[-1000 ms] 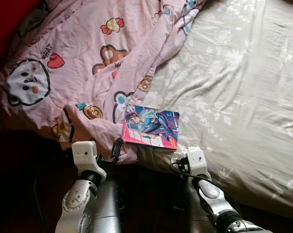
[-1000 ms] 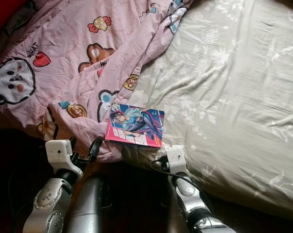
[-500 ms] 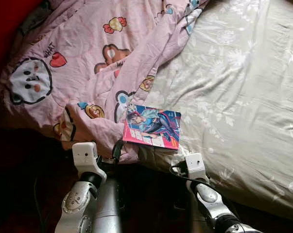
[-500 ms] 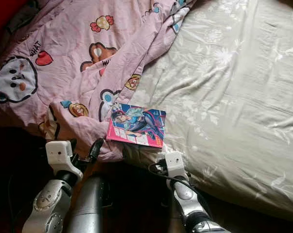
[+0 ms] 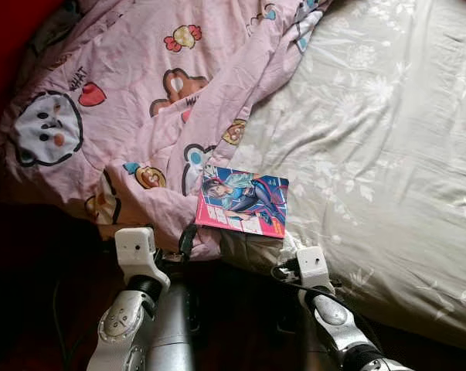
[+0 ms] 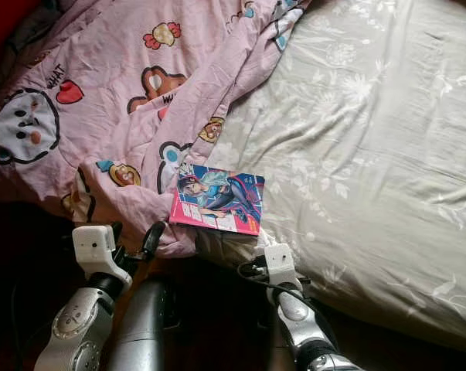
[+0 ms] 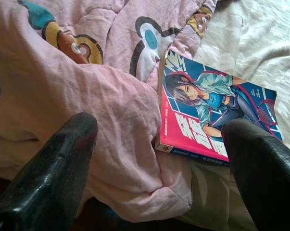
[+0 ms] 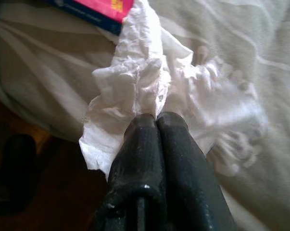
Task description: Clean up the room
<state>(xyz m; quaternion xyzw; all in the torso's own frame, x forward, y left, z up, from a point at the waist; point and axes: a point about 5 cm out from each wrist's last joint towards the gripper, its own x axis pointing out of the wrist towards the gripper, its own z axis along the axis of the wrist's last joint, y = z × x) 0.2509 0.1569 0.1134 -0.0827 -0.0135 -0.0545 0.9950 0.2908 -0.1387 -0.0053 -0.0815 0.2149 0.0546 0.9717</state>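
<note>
At the near edge of the bed [image 5: 387,154], the right gripper [image 8: 157,118] has its fingers pressed together on a crumpled white tissue [image 8: 145,91], which bunches out just past the fingertips against the pale floral sheet. Just beside it lies a comic book [image 5: 243,202], half on the pink cartoon quilt [image 5: 140,100]. The left gripper [image 7: 159,159] hangs spread wide before the quilt's edge, the book lying just beyond its fingers, untouched.

one book [image 5: 243,203], one crumpled tissue [image 8: 149,96], one pink quilt [image 5: 140,100], one bedsheet [image 5: 387,139].
</note>
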